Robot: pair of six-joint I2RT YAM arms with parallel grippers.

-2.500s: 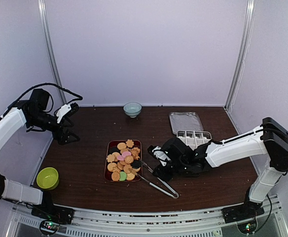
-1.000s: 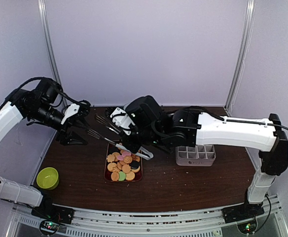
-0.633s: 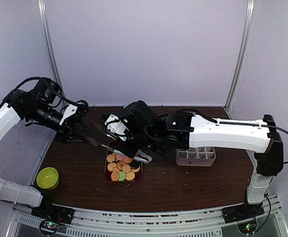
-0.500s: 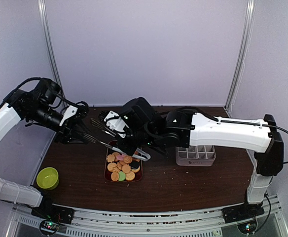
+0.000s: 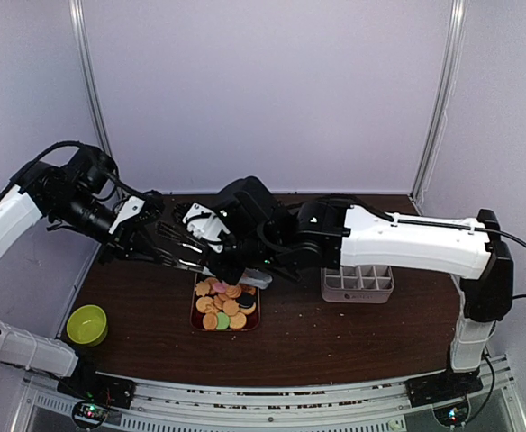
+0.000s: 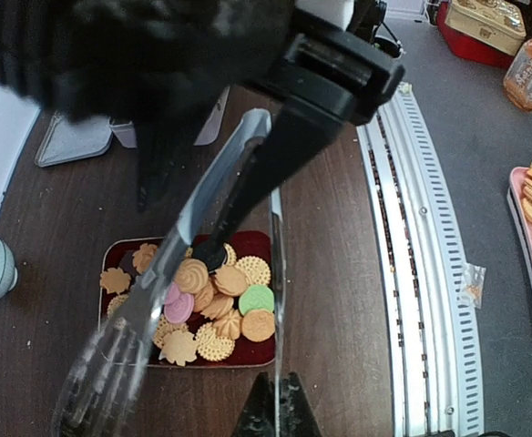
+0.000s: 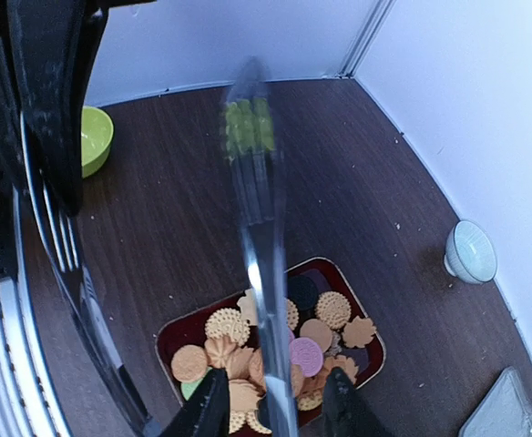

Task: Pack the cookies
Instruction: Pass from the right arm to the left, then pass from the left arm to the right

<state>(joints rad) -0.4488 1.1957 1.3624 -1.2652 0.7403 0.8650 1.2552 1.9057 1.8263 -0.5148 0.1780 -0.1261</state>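
Closing on the metal tongs (image 5: 184, 255), the left gripper (image 5: 148, 239) is now clamping them while the right gripper (image 5: 216, 248) is spreading apart, handing them over; the cookies (image 5: 225, 301) are lying unpacked in the red tray (image 5: 196, 317) on the bench (image 5: 335, 333).

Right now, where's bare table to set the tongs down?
Bare table in front, between the cookie tray and the divided box; also between the green bowl and the tray, and right of the box. Crowded over the tray: left gripper, right gripper and tongs meet there.
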